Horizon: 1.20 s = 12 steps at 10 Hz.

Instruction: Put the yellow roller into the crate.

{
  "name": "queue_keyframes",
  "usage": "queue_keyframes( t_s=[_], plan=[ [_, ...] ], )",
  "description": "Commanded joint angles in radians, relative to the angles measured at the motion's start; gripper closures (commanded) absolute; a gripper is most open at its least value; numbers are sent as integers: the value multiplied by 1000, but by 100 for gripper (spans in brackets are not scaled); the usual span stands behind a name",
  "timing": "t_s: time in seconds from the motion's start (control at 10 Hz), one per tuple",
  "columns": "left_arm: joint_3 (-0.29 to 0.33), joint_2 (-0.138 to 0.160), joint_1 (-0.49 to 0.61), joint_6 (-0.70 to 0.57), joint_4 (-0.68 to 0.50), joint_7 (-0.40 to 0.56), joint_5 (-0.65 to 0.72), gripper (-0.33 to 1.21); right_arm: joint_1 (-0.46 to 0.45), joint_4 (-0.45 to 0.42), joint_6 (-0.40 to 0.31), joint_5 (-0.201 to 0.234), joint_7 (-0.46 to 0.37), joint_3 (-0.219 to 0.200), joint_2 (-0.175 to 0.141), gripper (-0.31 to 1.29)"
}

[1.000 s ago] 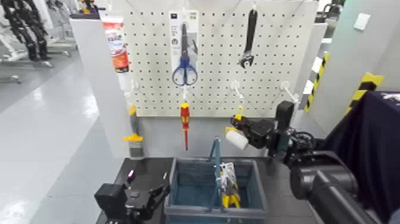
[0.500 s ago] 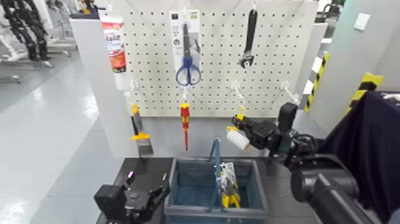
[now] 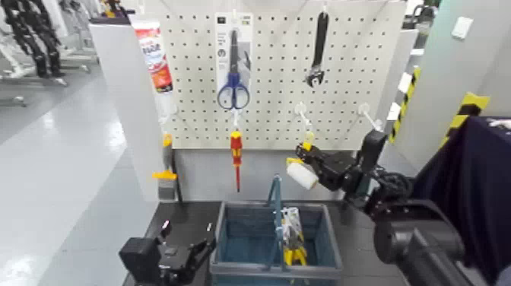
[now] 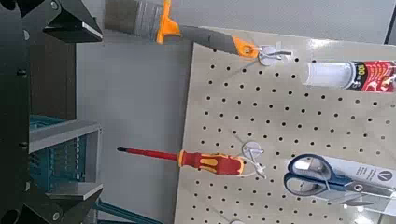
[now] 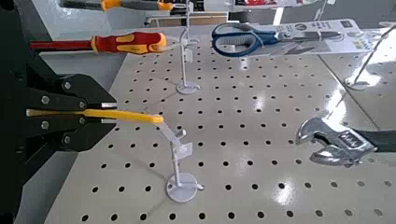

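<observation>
My right gripper is shut on the yellow roller, holding it in front of the pegboard, above the crate's far right corner. The roller's white sleeve hangs below the fingers. In the right wrist view the yellow handle is clamped between the black fingers, and its end lies beside the tip of a white peg hook. The crate stands below on the dark table, hoop handle upright. My left gripper rests open, low at the crate's left.
On the pegboard hang scissors, a wrench, a red-and-yellow screwdriver, a grey-and-orange paintbrush and a tube. Yellow-handled tools lie in the crate. A dark cloth is at the right.
The roller stays in my right gripper, which has shifted slightly left. The paintbrush and the tube at the board's left side swing from side to side.
</observation>
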Motion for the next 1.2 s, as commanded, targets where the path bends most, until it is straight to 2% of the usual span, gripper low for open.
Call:
queue_keyframes(
  t_s=[0.1,0.3,0.6,0.8,0.9,1.0,1.2],
  plan=[
    [2,0,2,1,-2,0,0,17,60,-119,27,-14,-1,-20,-4,126],
    [3,-1,5,3,-2,0,-2,17,97,-219,54,-14,-7,-36,-7,126],
    [8,-3,8,3,-2,0,0,17,190,-390,149,5,-53,-78,-7,126],
    [6,-5,6,4,-2,0,-2,17,255,-469,196,-6,-66,-99,-4,126],
    [6,-5,6,7,-2,0,-2,17,287,-489,215,-21,-73,-122,7,126],
    [6,-5,6,7,-3,-1,0,17,307,-482,221,-57,-84,-133,13,126],
    [6,-3,6,7,-3,-1,-2,17,324,-436,221,-110,-84,-138,24,126]
  ],
)
